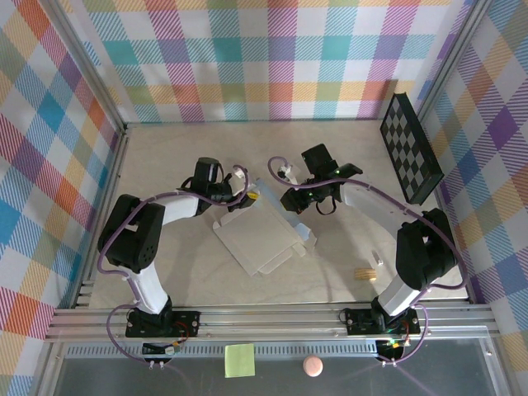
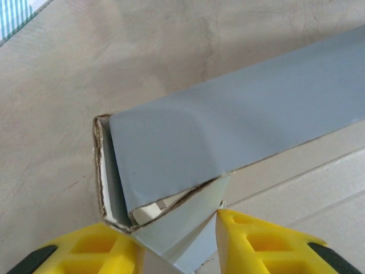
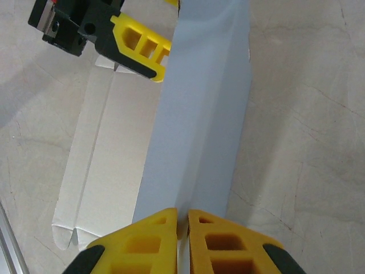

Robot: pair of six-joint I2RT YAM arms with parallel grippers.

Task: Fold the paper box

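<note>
Mid-table: 1 paper box (image 1: 260, 239), 2 grippers, both at it. Elsewhere: 1 black checkerboard panel (image 1: 410, 148) leaning at the right wall, 1 yellow-green sticky note (image 1: 239, 360) and 1 pink ball (image 1: 313, 366) on the near ledge, 1 small tan piece (image 1: 364, 272) on the table (image 1: 165, 165) near the right arm's base.

Box vs grippers: the left gripper (image 1: 250, 196) is at the far left corner of the box and the right gripper (image 1: 294, 205) at its right side. The flat part lies between and nearer than both. In the right wrist view the right gripper (image 3: 182, 220) is pinched tight partway along a raised strip of the box (image 3: 194, 125), the card sandwiched between its fingers. One yellow finger (image 3: 140, 51) of the left gripper sits at the strip's far end. In the left wrist view the left gripper (image 2: 177, 228) has its jaws narrowly apart with a folded corner flap between them. Can't tell if they actually clamp it.

Box look: thin card, off-white flat panels with creases and small end tabs. One long side is folded up, grey-blue, and its corner (image 2: 114, 171) is doubled over with a rough brown cut edge showing.
</note>
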